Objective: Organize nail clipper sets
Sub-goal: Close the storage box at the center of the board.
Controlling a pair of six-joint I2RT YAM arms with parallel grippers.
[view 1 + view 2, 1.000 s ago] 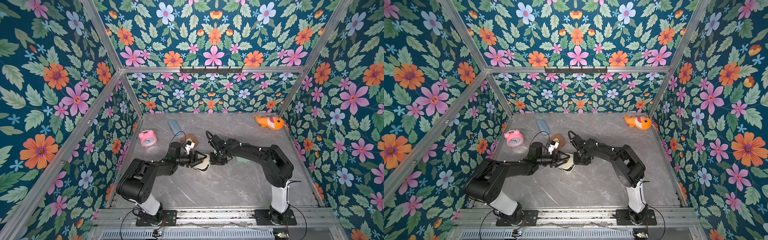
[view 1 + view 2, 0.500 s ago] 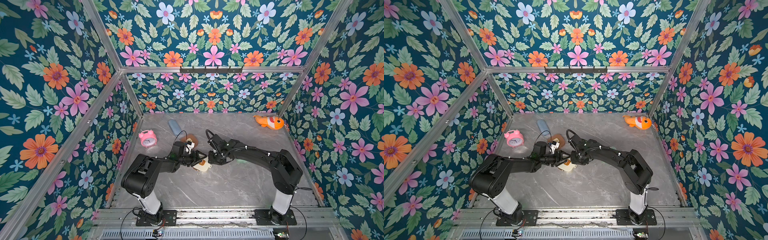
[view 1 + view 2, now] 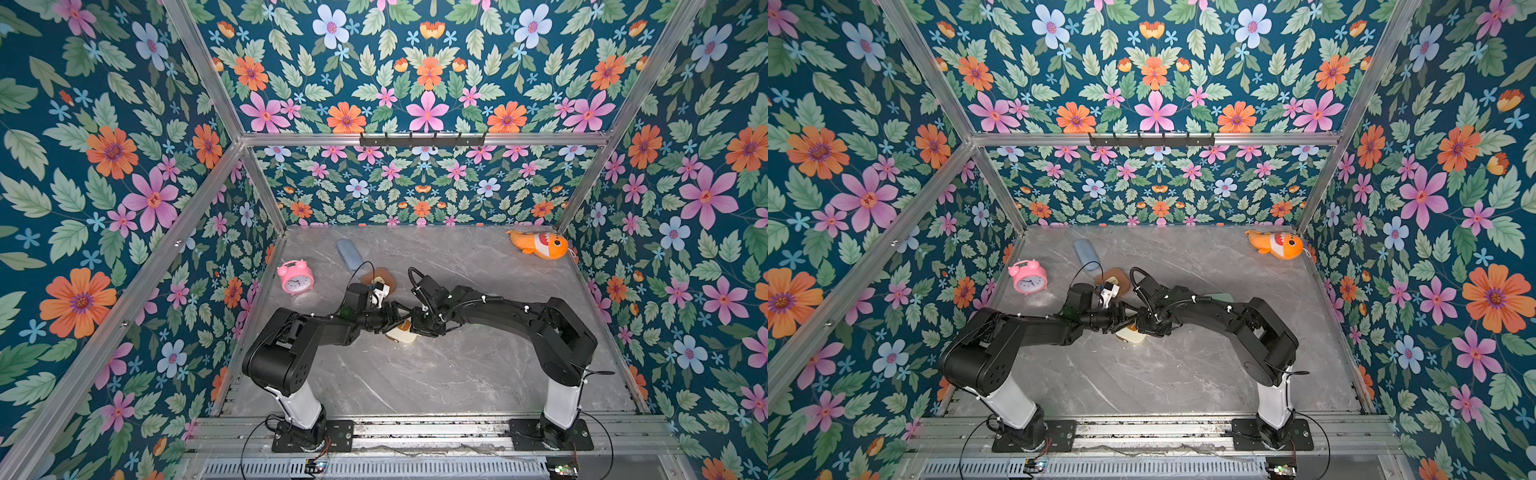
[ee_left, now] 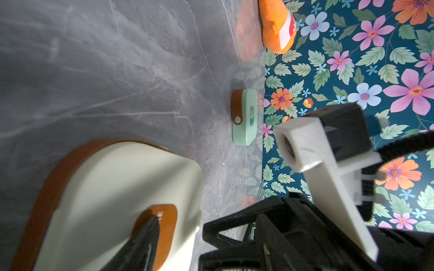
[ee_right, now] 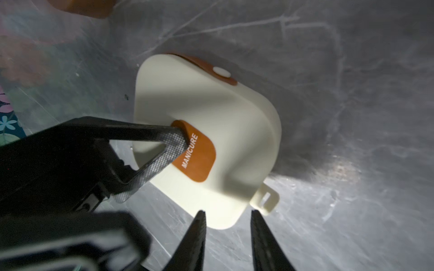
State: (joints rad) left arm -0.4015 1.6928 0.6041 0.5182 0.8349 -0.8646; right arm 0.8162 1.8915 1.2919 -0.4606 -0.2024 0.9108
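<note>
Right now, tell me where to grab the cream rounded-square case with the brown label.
Probably the corner beside its small slotted tab, coming from the right gripper: the cream rounded-square case looks too wide elsewhere, and one of the left fingers presses its brown label.

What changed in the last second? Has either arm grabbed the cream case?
The right arm stretched out, easing its open right gripper up to the cream case. The left gripper barely moved, one finger on the case's brown label; a grip is unclear. Case, clock, pouch and toy fish stayed.
</note>
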